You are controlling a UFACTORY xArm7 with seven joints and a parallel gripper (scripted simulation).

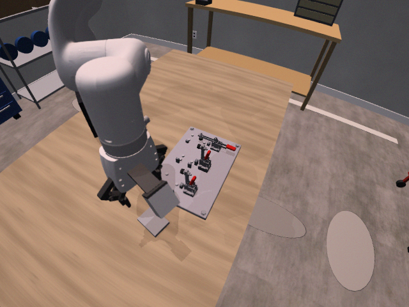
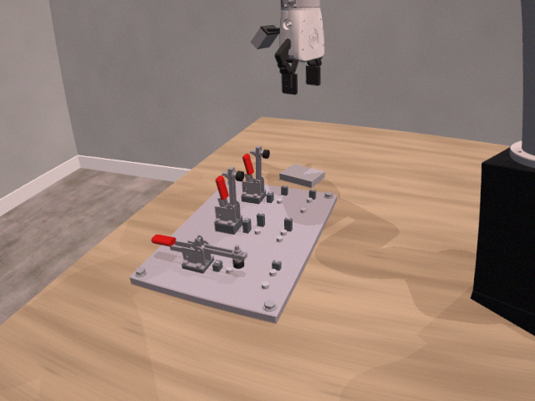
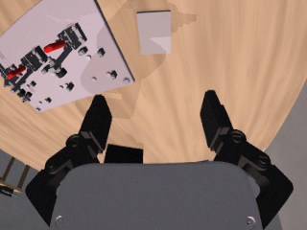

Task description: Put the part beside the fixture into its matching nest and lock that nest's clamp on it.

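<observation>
With the jaws spread wide and empty high above, I judged the part (image 2: pixel 302 175), flat on the surface beside the fixture (image 2: pixel 298 254), rigid, smooth-sided, best pinched across its shorter sides.

fixture plate (image 2: pixel 298 254), part (image 2: pixel 302 175) beside (flat), end effector (image 2: pixel 301 82) above

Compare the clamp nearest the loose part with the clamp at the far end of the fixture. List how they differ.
The clamp nearest the part has its red handle raised; the far-end clamp has its handle lying about level, pointing outward.
The near clamp's bar stands up, its black tip in the air; the far clamp's bar is lowered, its tip down over an empty nest.
Both share grey bodies, red handles and the same fixture plate.
</observation>
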